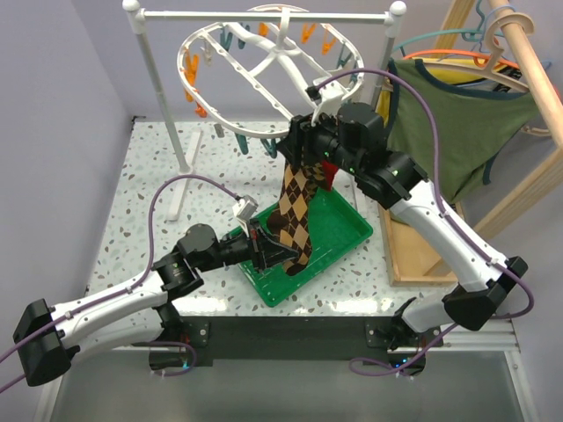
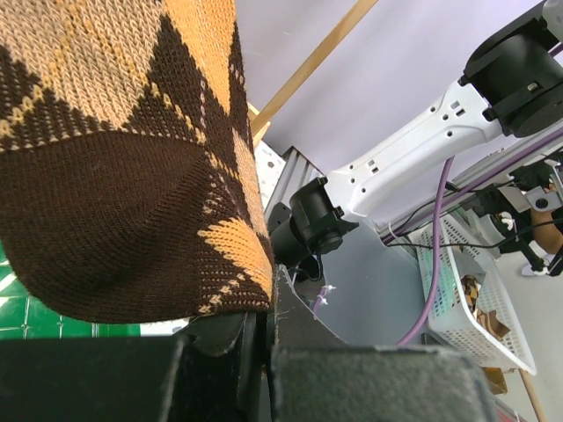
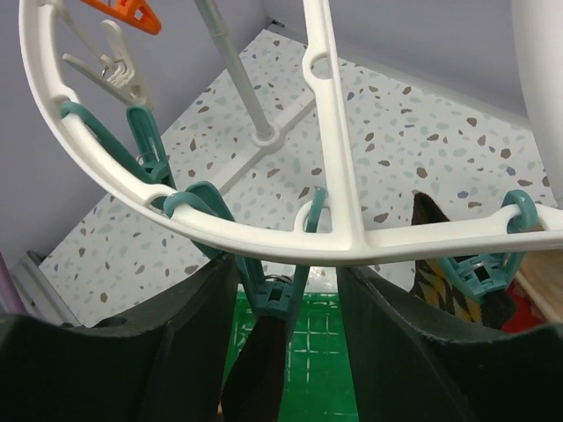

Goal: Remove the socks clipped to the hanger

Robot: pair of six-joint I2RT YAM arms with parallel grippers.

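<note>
Hanger: the white oval hanger point(image 1: 283, 50) hung by its centre hook from the rail stand point(image 1: 264, 15) at the far side of the tabletop point(image 1: 141, 202). It was tilted, with its near rim lowest.
Checkered sock: the brown-and-tan checkered sock point(image 1: 297, 215) dropped from that near rim toward the green tray point(image 1: 343, 229), toe over the tray's middle. Its top end was hidden behind the right arm.
Red sock: the red sock point(image 1: 330, 173) hung just right of the checkered one, mostly covered by the arm.
Left pincer: the left pincer point(image 2: 264, 338) was narrowed to a thin slit, closed on the toe edge of the checkered sock, well above the tray.
Right pincer: the right pincer point(image 3: 286, 281) stood half open just under the hanger's rim, one finger on each side of a teal clothespin point(image 3: 273, 294) that gripped dark fabric. Contact with the clip could not be told.
Second clip: another teal clip point(image 3: 479, 268) on the same rim, to the right, bit checkered fabric.
Edges: the tray lay skewed at the tabletop's near right, its near corner close to the tabletop's edge.
Open room: bare speckled surface spread left of the tray and around the stand's pole. On the right, the green top point(image 1: 457, 132) on its wooden frame stood close beside the right arm.
</note>
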